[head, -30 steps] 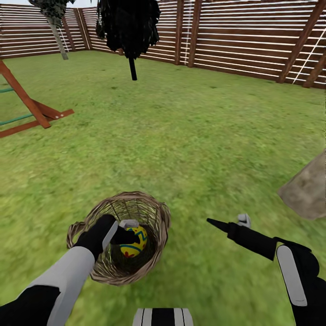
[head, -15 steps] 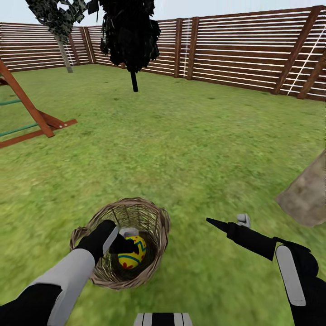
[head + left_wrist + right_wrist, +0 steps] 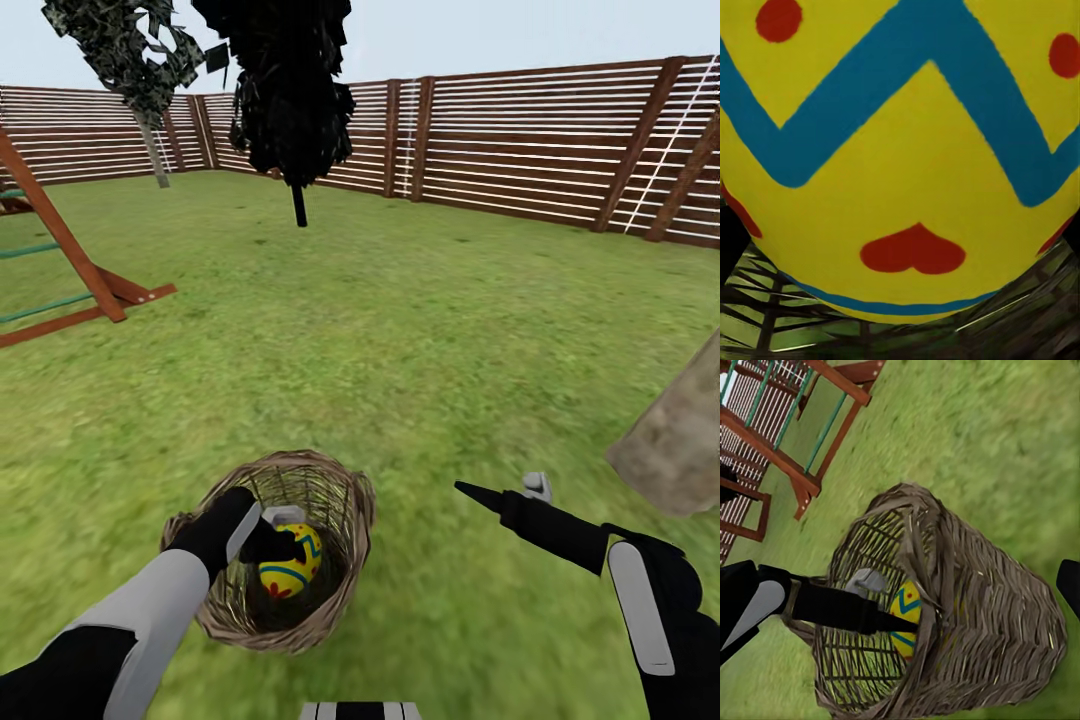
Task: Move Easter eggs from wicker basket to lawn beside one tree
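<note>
One Easter egg, yellow with red dots and a blue zigzag, sits between the left fingers just inside the mouth of the wicker basket. From the left wrist camera the egg is pressed right up against the lens with basket weave beyond it, so the fingers appear shut on it, a dark finger edge showing on either side of it. From the right wrist camera the same egg shows through the basket rim with the left fingers reaching in across the opening. Whether other eggs lie deeper in the basket cannot be told.

The basket stands on the lawn, tilted a little. The right fingers hover over the grass off to the side of the basket, apart from it and holding nothing; how far they are spread is hard to judge.

The step in hand looks like lifting an egg out. Next, the left arm would need to raise it clear of the braided rim without snagging, then carry it toward the pale mottled tree trunk close beyond the right fingers and set it on the grass there.
</note>
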{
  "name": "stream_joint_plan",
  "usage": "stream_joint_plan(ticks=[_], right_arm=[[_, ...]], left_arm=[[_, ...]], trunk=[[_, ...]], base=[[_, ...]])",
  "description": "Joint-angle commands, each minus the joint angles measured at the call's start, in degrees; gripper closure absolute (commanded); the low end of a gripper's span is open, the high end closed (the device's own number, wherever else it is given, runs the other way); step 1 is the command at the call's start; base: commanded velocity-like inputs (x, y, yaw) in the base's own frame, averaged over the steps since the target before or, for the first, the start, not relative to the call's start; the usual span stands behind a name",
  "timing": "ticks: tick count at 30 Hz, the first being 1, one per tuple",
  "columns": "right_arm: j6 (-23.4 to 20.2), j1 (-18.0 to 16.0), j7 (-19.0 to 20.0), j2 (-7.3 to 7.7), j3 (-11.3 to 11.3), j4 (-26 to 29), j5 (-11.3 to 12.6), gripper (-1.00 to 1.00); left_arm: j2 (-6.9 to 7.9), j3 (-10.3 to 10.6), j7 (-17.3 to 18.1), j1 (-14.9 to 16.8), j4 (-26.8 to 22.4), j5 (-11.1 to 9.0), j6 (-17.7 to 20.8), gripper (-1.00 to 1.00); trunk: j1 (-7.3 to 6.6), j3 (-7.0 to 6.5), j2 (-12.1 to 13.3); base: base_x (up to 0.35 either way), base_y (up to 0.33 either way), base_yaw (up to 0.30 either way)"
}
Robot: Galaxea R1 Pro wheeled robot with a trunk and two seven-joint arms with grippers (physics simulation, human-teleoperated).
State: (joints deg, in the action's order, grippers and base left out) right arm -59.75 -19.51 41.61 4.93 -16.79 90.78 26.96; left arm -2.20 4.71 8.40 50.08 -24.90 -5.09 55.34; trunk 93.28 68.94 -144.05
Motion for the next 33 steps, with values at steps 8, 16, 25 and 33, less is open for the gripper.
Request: stream_joint_plan(ticks=[8, 16, 25, 33], right_arm=[[-0.3, -0.1, 0.4, 0.0, -0.1, 0.0, -0.3, -1.0], [-0.3, -0.1, 0.3, 0.0, 0.0, 0.0, -0.3, -1.0], [-0.3, -0.1, 0.3, 0.05, 0.0, 0.0, -0.3, -1.0], [-0.3, -0.1, 0.3, 0.02, 0.0, 0.0, -0.3, -1.0]], left_arm=[[-0.02, 0.8, -1.6, 0.0, -0.1, -0.5, 1.1, 1.0], [-0.07, 0.8, -2.1, 0.0, 0.0, -0.5, 1.6, 1.0], [-0.1, 0.9, -2.2, 0.0, 0.0, -0.5, 1.7, 1.0], [-0.08, 2.8, -2.2, 0.0, 0.0, -0.6, 1.8, 1.0]], trunk=[[-0.21, -1.73, 0.1], [-0.42, -3.51, 0.2], [-0.65, -5.5, 0.3], [-0.86, -7.27, 0.4]], base=[[0.0, 0.0, 0.0], [0.0, 0.0, 0.0], [0.0, 0.0, 0.0], [0.0, 0.0, 0.0]])
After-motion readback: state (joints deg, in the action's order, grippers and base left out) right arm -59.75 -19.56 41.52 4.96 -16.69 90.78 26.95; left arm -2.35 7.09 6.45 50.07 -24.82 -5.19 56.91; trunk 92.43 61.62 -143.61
